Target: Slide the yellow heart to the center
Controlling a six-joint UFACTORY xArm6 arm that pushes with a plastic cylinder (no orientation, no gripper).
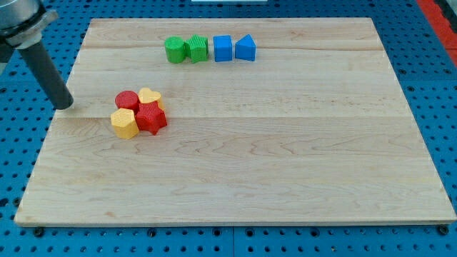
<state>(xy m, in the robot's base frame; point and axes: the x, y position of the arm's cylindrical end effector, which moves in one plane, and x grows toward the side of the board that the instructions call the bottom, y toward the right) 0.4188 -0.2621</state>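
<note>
The yellow heart sits on the wooden board at the view's left, in a tight cluster. It touches a red cylinder on its left and a red star below it. A yellow hexagon lies at the cluster's lower left. My tip is at the board's left edge, well to the left of the cluster and apart from every block.
A row of blocks stands near the view's top: a green cylinder, a green star, a blue cube and a blue triangle. The wooden board lies on a blue pegboard.
</note>
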